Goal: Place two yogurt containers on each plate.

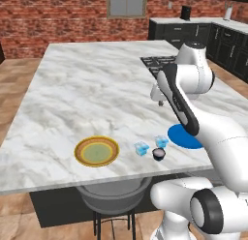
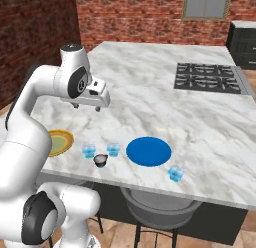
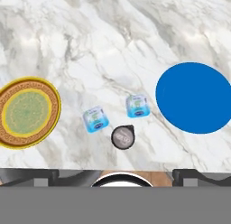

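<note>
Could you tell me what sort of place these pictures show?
It looks like a rendered home kitchen: a marble island counter with a gas cooktop set into it, dark cabinets along a brick wall, and plates and yogurt cups laid out near a stool.

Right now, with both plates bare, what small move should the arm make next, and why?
Probably lower the open fingers onto the pale blue yogurt cup nearest the solid blue plate. The hand hangs high above the marble counter holding nothing, and that cup needs the shortest carry.
</note>
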Robot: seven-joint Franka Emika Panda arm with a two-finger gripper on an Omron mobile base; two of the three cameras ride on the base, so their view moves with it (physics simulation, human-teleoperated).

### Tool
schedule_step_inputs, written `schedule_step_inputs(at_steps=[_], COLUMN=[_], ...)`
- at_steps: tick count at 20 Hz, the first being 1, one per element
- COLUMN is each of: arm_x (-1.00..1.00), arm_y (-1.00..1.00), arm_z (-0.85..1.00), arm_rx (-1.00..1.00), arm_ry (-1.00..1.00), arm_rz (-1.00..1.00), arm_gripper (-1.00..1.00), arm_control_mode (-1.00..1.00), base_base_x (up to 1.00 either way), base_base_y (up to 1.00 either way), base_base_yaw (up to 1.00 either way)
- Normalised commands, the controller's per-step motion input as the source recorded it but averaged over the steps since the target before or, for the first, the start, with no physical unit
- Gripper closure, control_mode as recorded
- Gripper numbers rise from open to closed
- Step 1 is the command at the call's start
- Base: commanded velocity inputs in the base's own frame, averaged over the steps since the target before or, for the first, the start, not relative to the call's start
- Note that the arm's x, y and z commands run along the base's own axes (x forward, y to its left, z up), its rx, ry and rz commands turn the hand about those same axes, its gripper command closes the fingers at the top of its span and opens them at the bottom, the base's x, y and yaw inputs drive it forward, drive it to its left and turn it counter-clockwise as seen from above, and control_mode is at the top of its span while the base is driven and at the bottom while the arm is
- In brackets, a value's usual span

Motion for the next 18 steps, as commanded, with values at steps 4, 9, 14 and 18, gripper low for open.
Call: schedule_step_inputs(at_steps=[4,9,14,18], arm_x=[0.0,0.0,0.0,0.0], arm_y=[0.0,0.0,0.0,0.0], arm_z=[0.0,0.0,0.0,0.0], arm_rx=[0.0,0.0,0.0,0.0], arm_ry=[0.0,0.0,0.0,0.0], arm_rz=[0.0,0.0,0.0,0.0], arm_gripper=[-1.0,-1.0,-1.0,-1.0], arm_control_mode=[1.0,1.0,1.0,1.0], base_base_x=[0.8,0.0,0.0,0.0], base_base_y=[0.49,0.0,0.0,0.0], base_base_yaw=[0.0,0.01,0.0,0.0])
